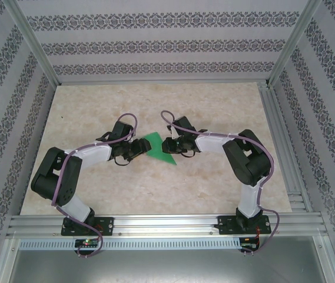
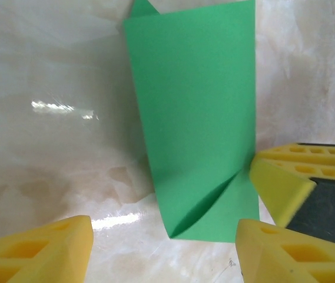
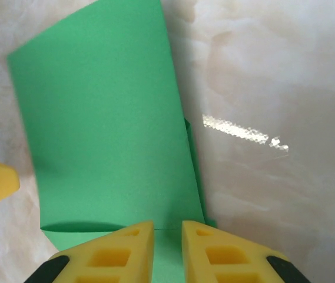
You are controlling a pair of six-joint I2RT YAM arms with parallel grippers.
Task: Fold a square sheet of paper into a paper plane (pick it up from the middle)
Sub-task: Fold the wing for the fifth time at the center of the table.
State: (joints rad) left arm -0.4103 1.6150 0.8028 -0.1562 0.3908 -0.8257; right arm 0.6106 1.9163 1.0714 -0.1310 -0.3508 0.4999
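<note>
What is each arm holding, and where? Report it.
Left fingers are spread, holding nothing. Right fingers sit nearly closed at the edge of the green paper; a pinch cannot be confirmed.

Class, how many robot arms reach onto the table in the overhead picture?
2. The left arm comes in left of the green paper; the right arm comes in on its right.

Overhead, the sheet of paper (image 1: 155, 148) is hidden at 9 o'clock by the left gripper (image 1: 135, 148), at 3 by the right gripper (image 1: 170, 145); its folds seem too small to read.
</note>
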